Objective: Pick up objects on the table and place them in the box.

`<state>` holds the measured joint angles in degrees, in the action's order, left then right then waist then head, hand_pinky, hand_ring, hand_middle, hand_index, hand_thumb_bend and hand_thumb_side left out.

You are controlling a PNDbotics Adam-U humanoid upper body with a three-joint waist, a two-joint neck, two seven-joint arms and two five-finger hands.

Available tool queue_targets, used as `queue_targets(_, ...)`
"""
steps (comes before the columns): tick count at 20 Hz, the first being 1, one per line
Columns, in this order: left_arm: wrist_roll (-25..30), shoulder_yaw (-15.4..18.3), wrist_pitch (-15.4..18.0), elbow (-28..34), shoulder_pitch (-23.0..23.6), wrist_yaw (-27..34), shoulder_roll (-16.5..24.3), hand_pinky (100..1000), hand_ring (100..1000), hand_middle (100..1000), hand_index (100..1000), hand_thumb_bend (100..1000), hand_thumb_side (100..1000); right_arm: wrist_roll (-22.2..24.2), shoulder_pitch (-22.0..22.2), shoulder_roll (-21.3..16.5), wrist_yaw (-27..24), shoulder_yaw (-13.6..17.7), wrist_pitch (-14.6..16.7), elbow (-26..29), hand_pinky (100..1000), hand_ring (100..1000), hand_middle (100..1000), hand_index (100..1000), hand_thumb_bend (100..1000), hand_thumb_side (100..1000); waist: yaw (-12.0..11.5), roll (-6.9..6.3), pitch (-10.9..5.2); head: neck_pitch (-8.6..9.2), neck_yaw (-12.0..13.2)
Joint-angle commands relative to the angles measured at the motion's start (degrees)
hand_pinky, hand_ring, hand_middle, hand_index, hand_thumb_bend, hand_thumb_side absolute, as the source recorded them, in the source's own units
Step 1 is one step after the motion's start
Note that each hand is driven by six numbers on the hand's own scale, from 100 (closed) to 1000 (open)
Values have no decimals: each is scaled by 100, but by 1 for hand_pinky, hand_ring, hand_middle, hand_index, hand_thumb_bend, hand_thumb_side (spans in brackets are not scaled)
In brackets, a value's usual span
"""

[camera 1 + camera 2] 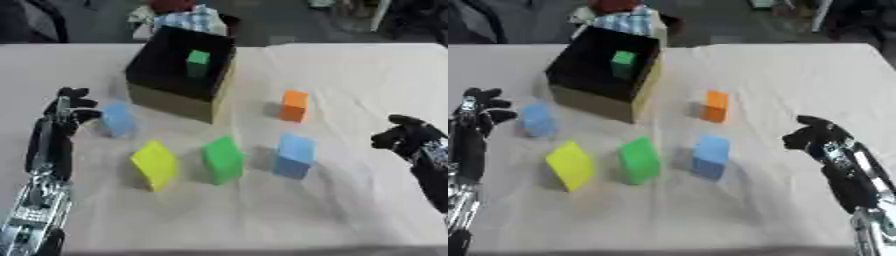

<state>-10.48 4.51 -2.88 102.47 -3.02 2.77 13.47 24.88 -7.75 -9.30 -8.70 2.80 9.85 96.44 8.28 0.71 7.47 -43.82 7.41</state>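
Hovering at the table's point(350, 65) left edge, the left hand point(68, 107) is holding nothing, its fingers curled, just beside a pale blue block point(117, 120). The right hand point(815, 136) is sitting at the right edge — fingers curled too, gripping nothing — well apart from the blue block point(710, 155). Between them the yellow block point(155, 164), green block point(222, 160) and orange block point(294, 105) are lying on the cloth, while the black box point(179, 75) — already containing a small green block point(198, 63) — is standing toward the far side.
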Motion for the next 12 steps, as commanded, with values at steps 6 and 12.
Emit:
queue_targets(6, -5, 35, 15, 124, -71, -12, 51, 799, 592, 581, 774, 100, 916, 12, -67, -39, 18, 20, 11, 79, 730, 711, 583, 815, 100, 706, 2, 16, 4, -30, -23)
queue_targets(12, 37, 63, 43, 136, -141, -110, 120, 807, 610, 597, 781, 100, 882, 16, -71, -43, 23, 19, 9, 79, 730, 712, 583, 815, 100, 705, 16, 3, -1, -30, -41)
